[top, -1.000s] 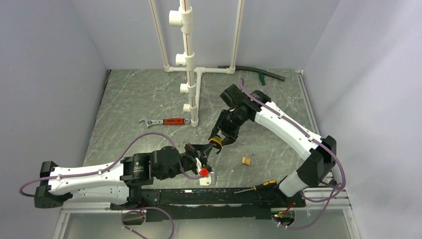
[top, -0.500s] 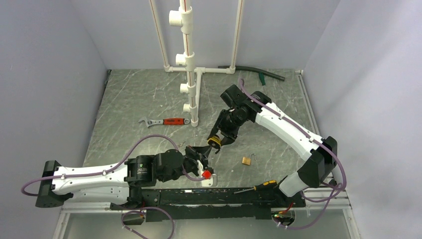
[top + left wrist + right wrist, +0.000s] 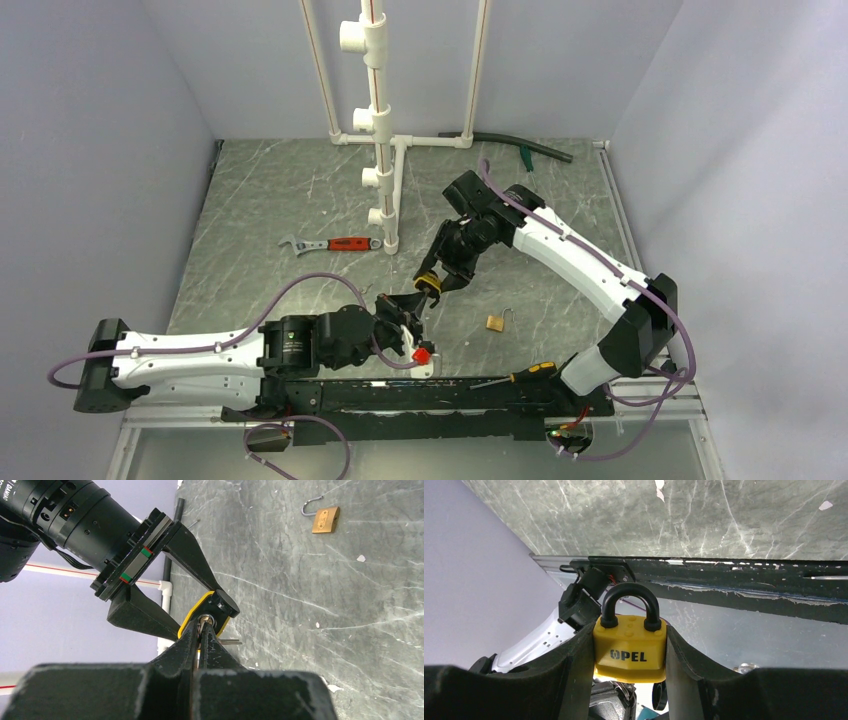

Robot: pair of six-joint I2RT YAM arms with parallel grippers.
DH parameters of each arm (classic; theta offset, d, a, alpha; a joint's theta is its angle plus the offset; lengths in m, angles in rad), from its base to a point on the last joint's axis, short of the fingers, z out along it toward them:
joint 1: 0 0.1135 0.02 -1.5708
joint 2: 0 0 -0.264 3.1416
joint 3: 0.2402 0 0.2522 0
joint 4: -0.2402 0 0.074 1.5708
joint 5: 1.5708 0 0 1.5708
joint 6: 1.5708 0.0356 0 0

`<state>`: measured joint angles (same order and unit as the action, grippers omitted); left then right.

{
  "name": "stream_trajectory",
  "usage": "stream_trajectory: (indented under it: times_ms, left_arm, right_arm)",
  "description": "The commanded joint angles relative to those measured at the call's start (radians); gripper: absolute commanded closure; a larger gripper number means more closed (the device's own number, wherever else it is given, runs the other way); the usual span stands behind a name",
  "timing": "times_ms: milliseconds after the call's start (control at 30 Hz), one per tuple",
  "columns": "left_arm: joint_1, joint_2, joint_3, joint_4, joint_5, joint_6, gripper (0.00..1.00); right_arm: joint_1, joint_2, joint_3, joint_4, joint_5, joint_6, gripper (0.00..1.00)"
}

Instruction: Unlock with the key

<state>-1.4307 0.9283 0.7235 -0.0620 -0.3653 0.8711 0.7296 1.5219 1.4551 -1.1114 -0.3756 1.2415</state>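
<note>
1. Grip, left. I am pinching my left gripper (image 3: 201,631) fully closed on the key (image 3: 204,623). The small grey metal piece is projecting just ahead of my fingertips.

2. Grip, right. I am clamping my right gripper (image 3: 630,630) on the yellow padlock (image 3: 630,655), one finger on each flat side. The shackle (image 3: 630,592) is pointing away from my left gripper. Both its legs are sitting in the body, so I am judging the lock not yet released.

3. Position. The key is directly in front of my left fingertips and is touching the round metal keyway on the padlock's underside. I cannot tell how deep the blade is sitting, because my own fingers are covering it.

4. Step in hand. I am judging this to be insertion, or the start of the turn. The two grippers are meeting nose to nose above the table (image 3: 350,605).

5. Next move. It is calling for a straight push along the keyway axis until the blade is bottoming out. Then it is calling for a wrist roll of the left gripper while the right one is bracing the body against twist. The main risks are a slipping key or a pinch that is too loose.

6. Not involved. A brass padlock (image 3: 325,519) with an open shackle is lying well beyond my left fingertips.
</note>
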Motion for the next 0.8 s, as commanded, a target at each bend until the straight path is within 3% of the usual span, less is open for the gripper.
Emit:
stream_trajectory:
  times_ms: [0,767]
  left_arm:
    - [-0.005,-0.001,0.000,0.051,-0.055,0.040,1.00]
    - [-0.013,-0.012,0.003,0.019,-0.042,0.048,1.00]
  right_arm:
    - [0.004,-0.048,0.007,0.021,-0.040,0.018,1.00]
    - [0.004,-0.052,0.002,0.022,-0.046,0.007,1.00]
